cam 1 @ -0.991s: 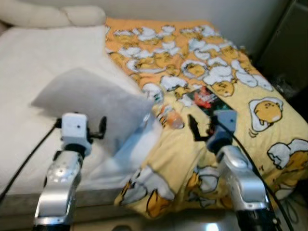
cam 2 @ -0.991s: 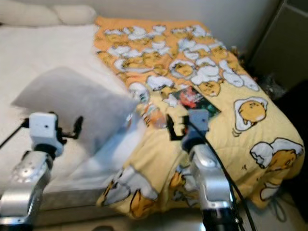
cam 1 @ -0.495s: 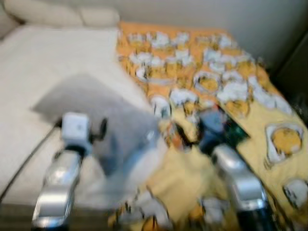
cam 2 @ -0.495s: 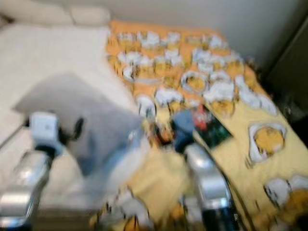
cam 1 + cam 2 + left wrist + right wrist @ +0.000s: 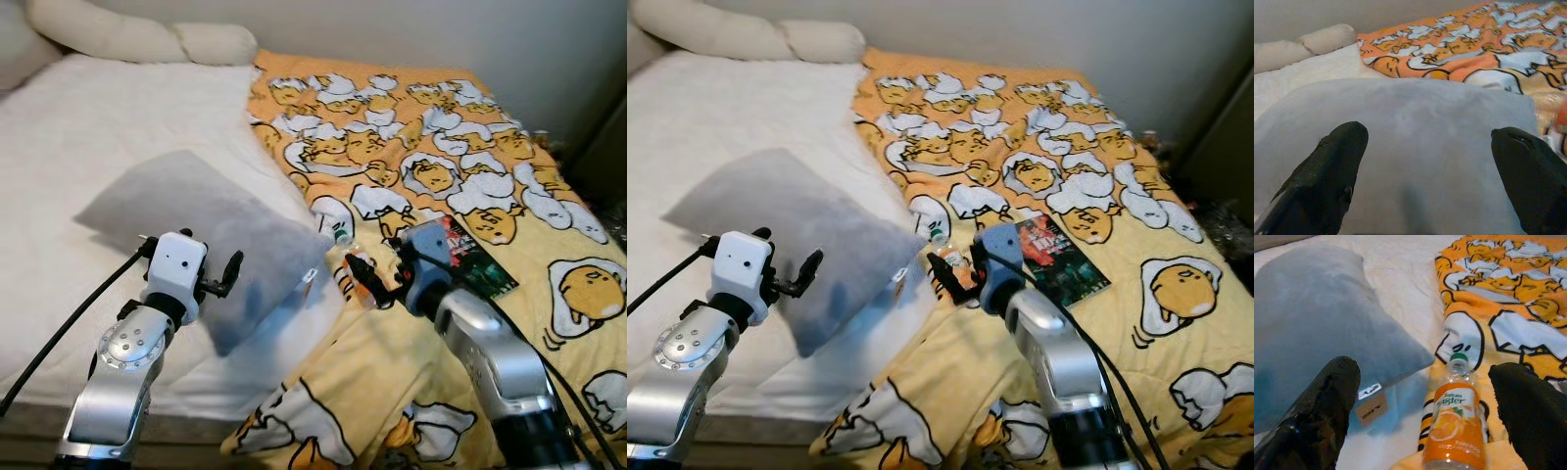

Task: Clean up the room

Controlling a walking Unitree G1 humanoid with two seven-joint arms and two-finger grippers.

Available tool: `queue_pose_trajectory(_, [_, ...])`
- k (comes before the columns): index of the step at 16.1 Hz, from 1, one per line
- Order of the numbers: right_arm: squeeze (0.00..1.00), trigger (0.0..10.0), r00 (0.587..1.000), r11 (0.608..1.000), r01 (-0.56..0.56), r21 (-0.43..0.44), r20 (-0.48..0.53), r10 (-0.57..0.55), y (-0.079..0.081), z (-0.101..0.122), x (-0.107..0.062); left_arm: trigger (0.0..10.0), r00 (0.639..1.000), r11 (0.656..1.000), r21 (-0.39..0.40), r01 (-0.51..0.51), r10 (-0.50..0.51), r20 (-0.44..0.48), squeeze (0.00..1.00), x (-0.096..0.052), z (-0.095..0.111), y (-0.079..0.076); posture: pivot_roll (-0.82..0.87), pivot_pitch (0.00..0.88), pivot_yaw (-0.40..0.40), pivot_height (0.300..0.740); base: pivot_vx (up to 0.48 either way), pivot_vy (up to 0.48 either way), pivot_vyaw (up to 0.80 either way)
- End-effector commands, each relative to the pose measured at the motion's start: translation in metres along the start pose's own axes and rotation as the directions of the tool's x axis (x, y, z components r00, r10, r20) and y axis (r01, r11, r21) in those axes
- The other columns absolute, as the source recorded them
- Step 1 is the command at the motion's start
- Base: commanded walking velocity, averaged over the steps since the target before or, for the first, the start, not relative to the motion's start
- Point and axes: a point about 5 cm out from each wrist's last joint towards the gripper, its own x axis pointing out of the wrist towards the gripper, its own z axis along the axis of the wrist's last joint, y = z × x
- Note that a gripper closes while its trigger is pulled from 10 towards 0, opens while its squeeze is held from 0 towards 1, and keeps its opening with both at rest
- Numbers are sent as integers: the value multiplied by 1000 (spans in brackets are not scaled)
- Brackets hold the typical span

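Note:
An orange juice bottle (image 5: pixel 1455 428) with a green cap lies on the bed where the yellow egg-print blanket (image 5: pixel 460 186) meets the white sheet. My right gripper (image 5: pixel 1425 377) is open just short of the bottle, one finger on either side of its line, touching nothing. In the head view the bottle (image 5: pixel 355 264) sits right at that gripper's fingertips. A grey pillow (image 5: pixel 201 227) lies on the white mattress, with my left gripper (image 5: pixel 1427 132) held open low over it. A dark book (image 5: pixel 470 257) rests on the blanket to the right of the right wrist.
The white mattress (image 5: pixel 69 137) spreads to the left, with cream pillows (image 5: pixel 147 37) along the headboard end. A dark piece of furniture (image 5: pixel 602 147) stands at the bed's right side. The bed's near edge (image 5: pixel 29 416) is close in front of me.
The camera has shifted and the motion blur has cleared. My right gripper has moved left, closer to the orange bottle. The left gripper stays over the pillow.

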Motion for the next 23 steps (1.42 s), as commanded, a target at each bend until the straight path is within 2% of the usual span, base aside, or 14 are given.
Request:
queue_pose_trajectory(1, [1000, 10000, 999, 999, 41, 19, -33, -41, -8, -3, 0, 10000, 999, 1000, 6, 30, -30, 11, 306, 2, 5, -1, 105, 0, -33, 740, 0, 0, 0])
queue_pose_trajectory(2, [1000, 10000, 993, 997, 78, 10, -93, -76, -15, -4, 10, 10000, 997, 997, 15, 81, -81, 3, 306, 3, 6, -2, 108, 0, -30, 740, 0, 0, 0])
queue_pose_trajectory(3, [1000, 10000, 980, 992, 126, -11, -154, -126, -26, -1, 27, 10000, 984, 983, 45, 180, -180, -10, 310, 4, 8, -5, 117, 3, -24, 740, 0, 0, 0])
queue_pose_trajectory(7, [1000, 10000, 976, 993, 120, -16, -179, -121, -29, 10, 48, 10000, 960, 957, 76, 281, -279, -40, 314, 3, 10, -7, 144, 33, -16, 740, 0, 0, 0])
queue_pose_trajectory(8, [1000, 10000, 971, 992, 127, -27, -200, -130, -29, 16, 60, 10000, 943, 939, 91, 332, -327, -65, 306, 0, 10, -6, 153, 53, -12, 740, 0, 0, 0])
queue_pose_trajectory(12, [1000, 10000, 961, 985, 174, -22, -214, -174, -26, 26, 75, 10000, 898, 895, 90, 437, -427, -106, 302, -12, 13, -9, 183, 105, -16, 740, 0, 0, 0])
queue_pose_trajectory(13, [620, 10000, 960, 983, 179, -42, -210, -183, -23, 28, 77, 10000, 895, 893, 92, 441, -431, -114, 306, -15, 13, -9, 187, 122, -18, 740, 0, 0, 0])
queue_pose_trajectory(14, [141, 10000, 961, 983, 176, -43, -209, -181, -21, 29, 79, 10000, 895, 893, 92, 441, -430, -118, 298, -18, 13, -8, 195, 145, -21, 740, 0, 0, 0])
queue_pose_trajectory(15, [0, 10000, 954, 980, 189, -63, -224, -198, -19, 25, 80, 10000, 902, 902, 86, 423, -410, -137, 302, -22, 12, -4, 206, 173, -27, 740, 0, 0, 0])
queue_pose_trajectory(21, [0, 10000, 921, 958, 272, -95, -264, -288, -19, 10, 78, 10000, 887, 894, 81, 440, -418, -196, 302, -47, 14, 1, 252, 256, -43, 740, 0, 0, 0])
queue_pose_trajectory(23, [0, 10000, 927, 964, 266, -15, -268, -261, -16, 7, 79, 10000, 886, 895, 81, 439, -416, -203, 302, -50, 16, 2, 257, 266, -48, 740, 0, 0, 0])
